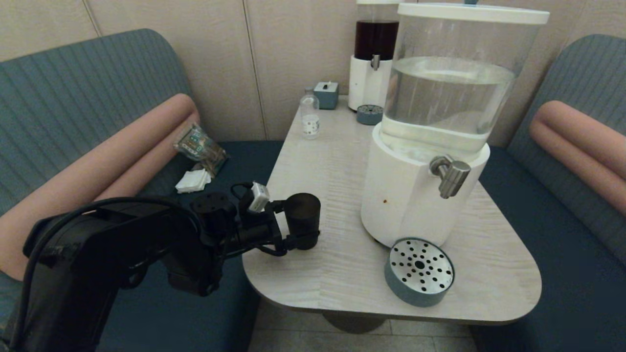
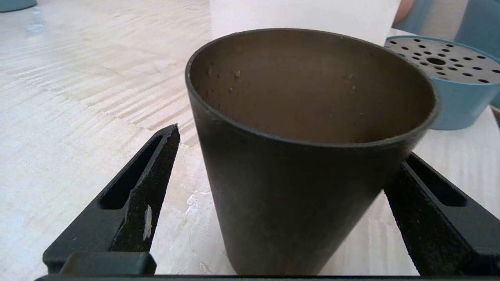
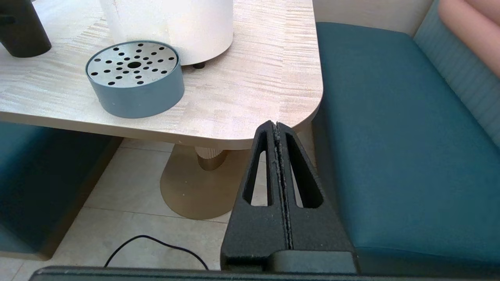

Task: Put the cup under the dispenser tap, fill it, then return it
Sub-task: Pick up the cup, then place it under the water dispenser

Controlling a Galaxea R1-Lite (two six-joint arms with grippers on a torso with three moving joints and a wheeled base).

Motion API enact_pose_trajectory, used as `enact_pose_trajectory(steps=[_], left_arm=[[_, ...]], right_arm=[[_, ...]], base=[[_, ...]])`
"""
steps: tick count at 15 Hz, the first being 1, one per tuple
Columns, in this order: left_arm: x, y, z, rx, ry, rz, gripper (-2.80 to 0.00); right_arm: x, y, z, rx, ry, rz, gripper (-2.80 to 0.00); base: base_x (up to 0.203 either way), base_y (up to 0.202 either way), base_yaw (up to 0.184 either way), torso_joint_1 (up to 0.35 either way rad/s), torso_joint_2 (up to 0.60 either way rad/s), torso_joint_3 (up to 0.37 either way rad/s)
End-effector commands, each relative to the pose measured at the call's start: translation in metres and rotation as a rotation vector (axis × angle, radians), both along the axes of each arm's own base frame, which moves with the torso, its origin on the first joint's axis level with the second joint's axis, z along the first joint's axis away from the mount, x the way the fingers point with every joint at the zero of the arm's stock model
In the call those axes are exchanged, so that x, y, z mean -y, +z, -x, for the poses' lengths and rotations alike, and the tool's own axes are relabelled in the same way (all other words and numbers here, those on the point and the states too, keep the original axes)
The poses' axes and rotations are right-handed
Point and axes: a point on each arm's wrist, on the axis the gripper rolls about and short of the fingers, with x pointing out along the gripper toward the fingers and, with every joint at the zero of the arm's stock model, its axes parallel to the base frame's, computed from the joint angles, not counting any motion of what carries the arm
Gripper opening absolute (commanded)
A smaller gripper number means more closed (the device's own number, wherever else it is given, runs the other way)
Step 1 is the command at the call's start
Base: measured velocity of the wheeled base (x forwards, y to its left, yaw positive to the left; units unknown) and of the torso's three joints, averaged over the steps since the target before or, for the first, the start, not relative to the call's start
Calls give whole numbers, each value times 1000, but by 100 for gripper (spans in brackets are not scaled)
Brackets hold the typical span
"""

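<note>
The dark tapered cup [image 1: 303, 217] stands upright on the table's near left part, well left of the steel dispenser tap [image 1: 451, 176]. My left gripper [image 1: 301, 223] is open around the cup's lower half. In the left wrist view the cup [image 2: 304, 175] fills the space between the fingers [image 2: 156, 171]; one finger stands clear of its wall, the other is at or against it. A few droplets cling to its inner wall. My right gripper [image 3: 276, 124] is shut on nothing, low beside the table's near right corner, out of the head view.
A round blue drip tray [image 1: 419, 271] with a perforated steel top sits below the tap, at the foot of the white dispenser base [image 1: 406, 195]. A small clear bottle [image 1: 309, 117], a blue box [image 1: 326, 94] and the dark-liquid dispenser [image 1: 374, 54] stand at the table's [image 1: 337, 161] far end. Benches flank both sides.
</note>
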Motion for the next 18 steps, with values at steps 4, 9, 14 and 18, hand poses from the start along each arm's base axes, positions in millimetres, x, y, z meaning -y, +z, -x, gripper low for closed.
enact_pose_trajectory(steps=[4, 9, 14, 18], left_arm=[[1, -1, 2, -2, 0, 0, -280], [6, 13, 21, -9, -23, -4, -280], [36, 78, 93, 51, -143, 25, -280], [89, 90, 138, 39, -231, 61, -280]], right_arm=[[0, -4, -1, -15, 0, 1, -280], [0, -4, -1, -15, 0, 1, -280], [0, -4, -1, -15, 0, 1, -280], [0, -4, -1, -16, 0, 1, -280]], base=[[0, 0, 0, 0, 0, 0], [0, 0, 0, 0, 0, 0], [0, 0, 0, 0, 0, 0], [0, 0, 0, 0, 0, 0]])
